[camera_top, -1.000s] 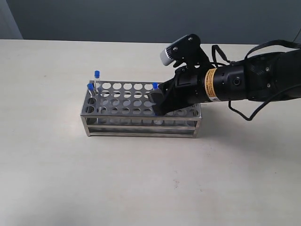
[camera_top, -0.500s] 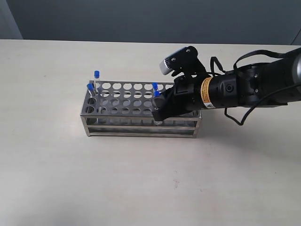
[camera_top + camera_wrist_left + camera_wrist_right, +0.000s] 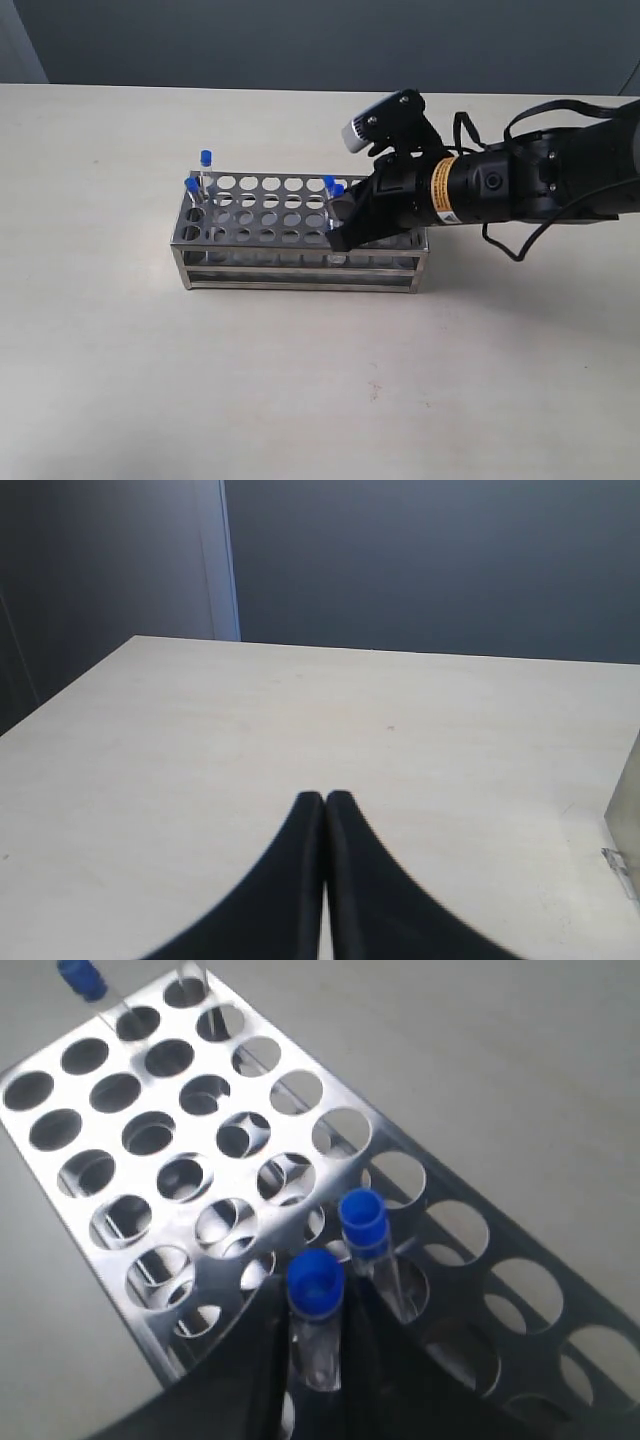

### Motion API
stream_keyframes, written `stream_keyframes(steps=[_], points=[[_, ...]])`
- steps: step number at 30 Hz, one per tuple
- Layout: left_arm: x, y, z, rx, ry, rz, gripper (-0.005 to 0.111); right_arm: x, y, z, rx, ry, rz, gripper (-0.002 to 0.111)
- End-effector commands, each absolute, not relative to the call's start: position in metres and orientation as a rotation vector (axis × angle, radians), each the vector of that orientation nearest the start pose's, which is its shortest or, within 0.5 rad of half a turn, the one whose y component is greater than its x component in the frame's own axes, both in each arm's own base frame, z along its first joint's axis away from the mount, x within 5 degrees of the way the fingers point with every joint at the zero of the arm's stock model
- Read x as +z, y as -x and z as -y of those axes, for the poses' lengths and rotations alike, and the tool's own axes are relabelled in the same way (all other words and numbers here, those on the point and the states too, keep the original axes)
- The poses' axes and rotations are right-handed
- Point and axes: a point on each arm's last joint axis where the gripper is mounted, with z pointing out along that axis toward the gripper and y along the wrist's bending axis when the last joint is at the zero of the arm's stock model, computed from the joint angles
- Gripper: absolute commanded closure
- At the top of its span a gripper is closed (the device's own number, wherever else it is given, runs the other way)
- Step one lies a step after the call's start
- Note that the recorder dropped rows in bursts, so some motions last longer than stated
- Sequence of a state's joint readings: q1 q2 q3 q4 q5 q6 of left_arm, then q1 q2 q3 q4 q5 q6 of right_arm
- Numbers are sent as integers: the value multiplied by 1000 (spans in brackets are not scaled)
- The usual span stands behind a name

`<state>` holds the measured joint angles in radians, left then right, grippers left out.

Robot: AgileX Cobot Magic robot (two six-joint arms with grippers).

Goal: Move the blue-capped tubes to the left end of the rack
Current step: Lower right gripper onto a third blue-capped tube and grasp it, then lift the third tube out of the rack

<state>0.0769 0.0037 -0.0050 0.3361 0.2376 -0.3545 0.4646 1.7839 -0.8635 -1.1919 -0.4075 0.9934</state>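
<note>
Pale table [image 3: 300, 380], right jaws gripping blue-capped tube [image 3: 316, 1305]

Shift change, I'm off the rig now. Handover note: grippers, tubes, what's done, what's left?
Left gripper: shut, empty, over bare table, away from the work.
Right gripper: closed on a blue-capped tube right of the middle of the rack, not lifted clear.
Neighbour tube: upright in the adjacent hole, untouched.
Done: two tubes stand at the left end.
Left: carry the gripped tube to the left end, then the neighbour.
</note>
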Motion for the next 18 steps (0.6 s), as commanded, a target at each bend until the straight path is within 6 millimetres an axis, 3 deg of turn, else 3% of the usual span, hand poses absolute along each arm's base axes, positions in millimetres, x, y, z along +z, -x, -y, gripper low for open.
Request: stream_keyframes(steps=[1,18], points=[[193,-55,-11,94,142,-1704,106,192,-290,-188,621,911,-1973,109],[193,-55,-11,94,142,-1704,106,222,-283,-186,650,897,-1875,109]])
